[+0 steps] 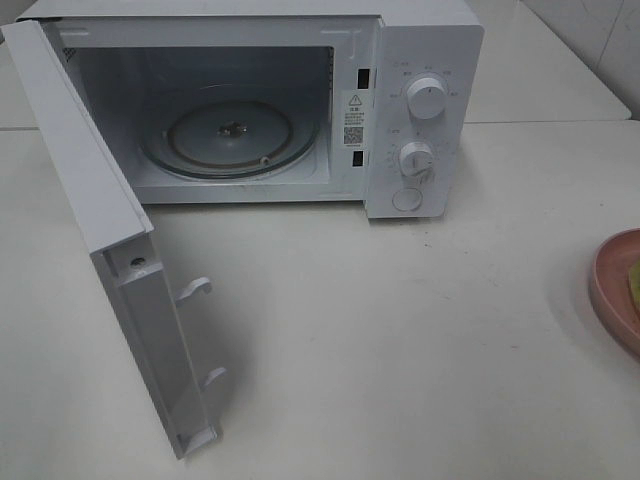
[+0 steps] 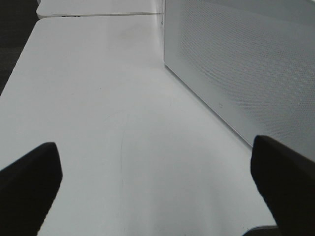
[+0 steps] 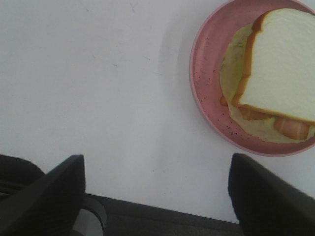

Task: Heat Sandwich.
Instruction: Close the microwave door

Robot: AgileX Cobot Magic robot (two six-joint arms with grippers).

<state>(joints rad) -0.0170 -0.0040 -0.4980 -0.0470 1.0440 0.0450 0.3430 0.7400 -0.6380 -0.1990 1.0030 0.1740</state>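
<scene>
On a white tabletop (image 1: pixel 400 330), the right claw (image 3: pixel 156 194) is spread wide and empty, hovering near a pink plate (image 3: pixel 206 93) that holds the sandwich (image 3: pixel 280 69) at the tabletop's right edge. The left claw (image 2: pixel 157 187) is also spread, holding nothing, beside the microwave door (image 1: pixel 110 250), which stands swung open. Behind sits the white microwave (image 1: pixel 425 60), its glass turntable (image 1: pixel 230 135) bare.

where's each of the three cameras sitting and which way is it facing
Exterior high: mounted high, looking down on the open microwave and table; no robot parts show.
Left wrist: low on the left arm, facing along the table beside the microwave door; left gripper open.
Right wrist: looks down at the sandwich on the pink plate; right gripper open.
Shared: the plate in exterior and right wrist.
</scene>
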